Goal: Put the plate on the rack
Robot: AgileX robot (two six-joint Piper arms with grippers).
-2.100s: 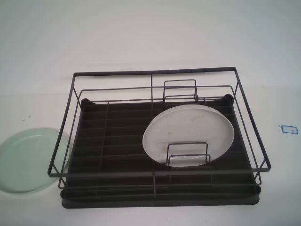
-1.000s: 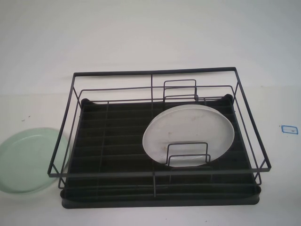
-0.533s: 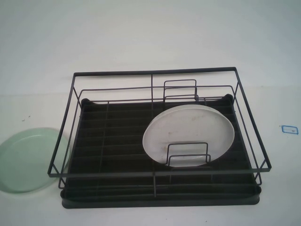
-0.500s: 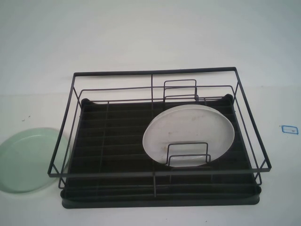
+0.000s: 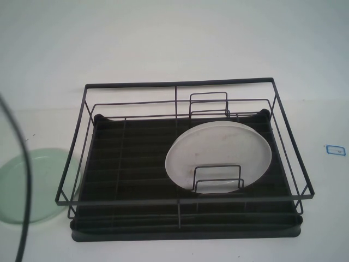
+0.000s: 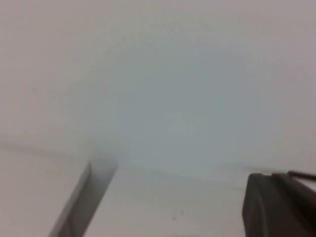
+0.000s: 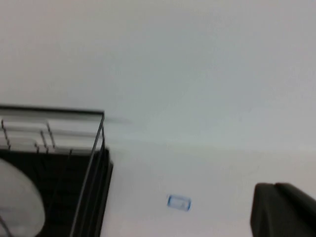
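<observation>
Far left, the mint-green plate (image 5: pixel 34 185) lies flat on the white tabletop (image 5: pixel 163 43), its right edge tucked just under the rack's left wire rail. A thin dark cable (image 5: pixel 16 164) arcs across that corner in front of it. The left end effector (image 6: pixel 279 205) shows only as a dark blurred block at the corner of its wrist view, looking over bare tabletop and nowhere near the plate; it is shut, holding nothing.

Here's the worry: a flat, smooth plate offers little to bite on, so a pinch at the rim could slip, or push the plate into the rack's wire. Lifted carelessly, that overlapping edge could catch on the rail.

Moving across, the rack (image 5: pixel 180 84), black wire over a ribbed drip tray, sits centre. Its left half is open; the right half holds a white plate (image 5: pixel 218 153) leaning behind a small wire loop holder (image 5: pixel 217 177). Drop the green one too far right and the two plates could knock together.

Further right, a small blue-outlined label (image 5: pixel 335 149) lies on the tabletop, well apart from the rack. The right end effector (image 7: pixel 284 210) is likewise just a dark corner in its own view, off beyond the rack's right corner; it too is shut on nothing.

The surface is plain, matte white; no room detail shows beyond it.
</observation>
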